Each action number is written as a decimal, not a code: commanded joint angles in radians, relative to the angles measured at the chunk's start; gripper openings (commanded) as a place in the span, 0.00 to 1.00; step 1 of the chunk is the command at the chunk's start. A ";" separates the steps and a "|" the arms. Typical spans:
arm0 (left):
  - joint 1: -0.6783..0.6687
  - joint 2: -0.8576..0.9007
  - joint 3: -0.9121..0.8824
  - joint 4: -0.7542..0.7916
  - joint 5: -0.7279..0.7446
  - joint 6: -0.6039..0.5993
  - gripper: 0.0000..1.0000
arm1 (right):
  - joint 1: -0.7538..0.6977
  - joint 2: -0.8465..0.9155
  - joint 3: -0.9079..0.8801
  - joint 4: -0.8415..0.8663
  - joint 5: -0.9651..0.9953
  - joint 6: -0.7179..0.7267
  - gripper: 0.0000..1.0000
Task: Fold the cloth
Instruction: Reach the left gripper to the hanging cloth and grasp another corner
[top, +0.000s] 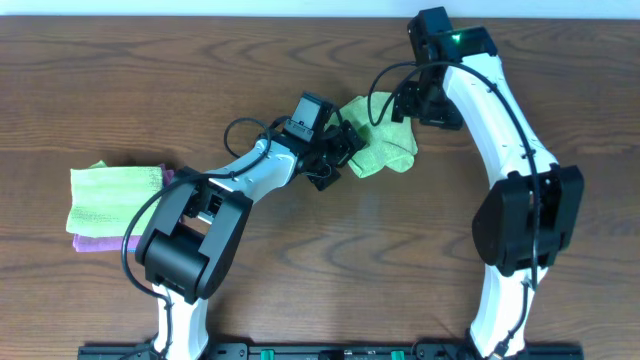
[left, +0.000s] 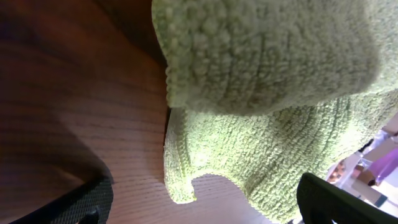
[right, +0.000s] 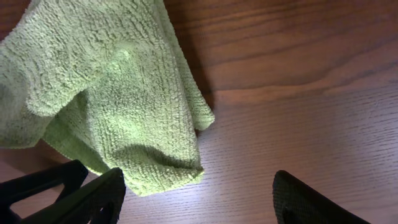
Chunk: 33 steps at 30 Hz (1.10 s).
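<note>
A crumpled green cloth (top: 380, 145) lies on the wood table near the centre, between the two arms. My left gripper (top: 335, 160) is open at the cloth's left edge; in the left wrist view the cloth (left: 273, 118) fills the top and right, with its lower corner between the fingers (left: 202, 205). My right gripper (top: 412, 103) is open high above the cloth's upper right edge; in the right wrist view the cloth (right: 112, 99) lies at the left, its lower edge by the left finger, the gap between the fingers (right: 199, 199) over bare wood.
A stack of folded cloths (top: 115, 200), green on top of pink, sits at the table's left. The arm bases stand at the front edge. Bare wood table (top: 400, 260) lies below the cloth.
</note>
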 joint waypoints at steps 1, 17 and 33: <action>-0.010 0.025 0.010 0.015 0.010 -0.037 0.96 | -0.004 -0.039 0.016 0.003 -0.003 0.019 0.76; -0.068 0.030 0.009 0.013 -0.126 -0.013 0.51 | -0.003 -0.040 0.016 -0.006 -0.004 0.018 0.75; -0.079 0.058 0.009 -0.005 -0.177 0.013 0.34 | -0.003 -0.040 0.016 -0.017 -0.004 0.018 0.73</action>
